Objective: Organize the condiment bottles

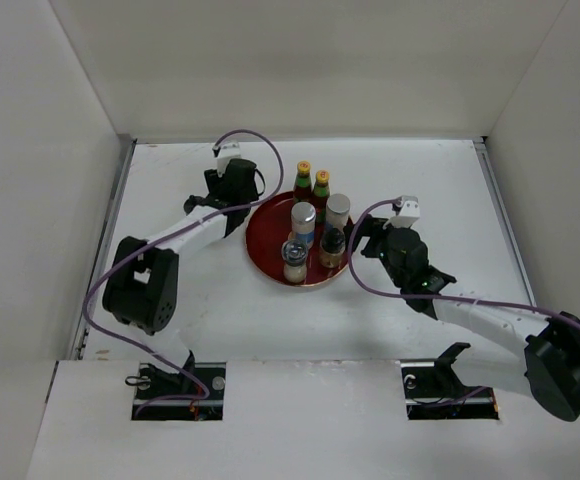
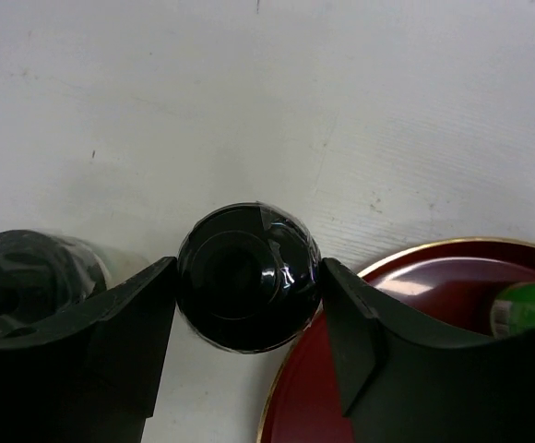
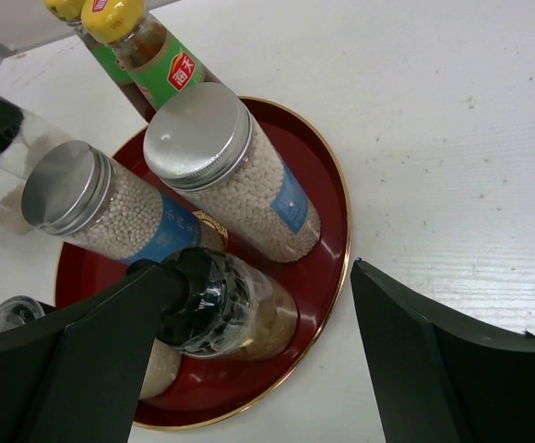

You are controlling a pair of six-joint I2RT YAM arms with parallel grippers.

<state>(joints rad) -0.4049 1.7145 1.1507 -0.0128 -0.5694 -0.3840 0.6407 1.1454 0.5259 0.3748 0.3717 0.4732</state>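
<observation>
Your left gripper [image 2: 249, 268] stands over a dark-capped shaker [image 2: 247, 277] that is held above the table just outside the left rim of the round red tray [image 2: 406, 263]. Its two fingers meet the glossy black cap on both sides, so the claw looks clamped on it. You hold it by the cap because that is the part open from above, probably to lift it over the rim. A second shaker [image 2: 28, 272] stands farther out from the tray, partly behind one finger. Your right gripper [image 3: 266, 272] hangs at the tray's right edge with its jaws spread wide, gripping nothing. One finger looks to touch the tray shaker [image 3: 221, 309], a clear body of pale grains under a film-wrapped black cap. Deeper in the tray stand the silver-lidded jars [image 3: 198, 138], full of whitish granules with blue labels, and at its far side the red sauce bottles [image 3: 161, 69], yellow-capped and green-labelled
</observation>
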